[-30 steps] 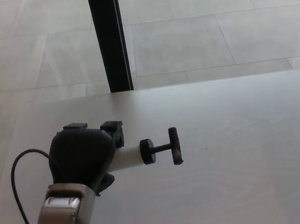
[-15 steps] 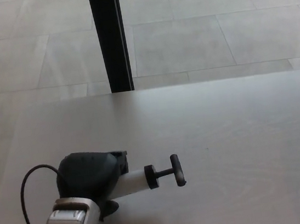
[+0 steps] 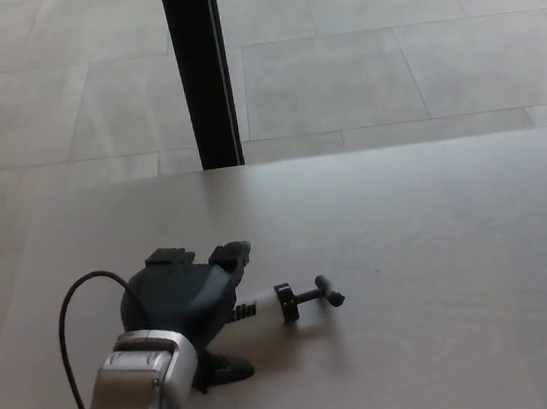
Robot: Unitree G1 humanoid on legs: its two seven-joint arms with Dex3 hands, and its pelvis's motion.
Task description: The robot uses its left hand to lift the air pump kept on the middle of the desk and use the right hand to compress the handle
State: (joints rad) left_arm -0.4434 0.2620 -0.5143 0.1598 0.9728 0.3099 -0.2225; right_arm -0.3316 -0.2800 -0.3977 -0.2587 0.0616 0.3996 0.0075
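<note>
Left robot hand [image 3: 187, 299] enters from lower left, fingers spread open around the pump [image 3: 267, 305] body. Grip open; thumb visible low near the bench [image 3: 444, 273]. Pump lies roughly horizontal, left of bench centre, white barrel sticking out to the right of the hand. Black collar, thin rod, then T-handle [image 3: 327, 291] at the far right end, clear of the fingers. Cannot tell whether the pump rests on the bench or sits just above it. Black cable [image 3: 72, 322] loops beside the silver wrist. Dark post [image 3: 200, 70] stands behind the bench on tiled floor [image 3: 385, 59]. Right robot hand not seen.
</note>
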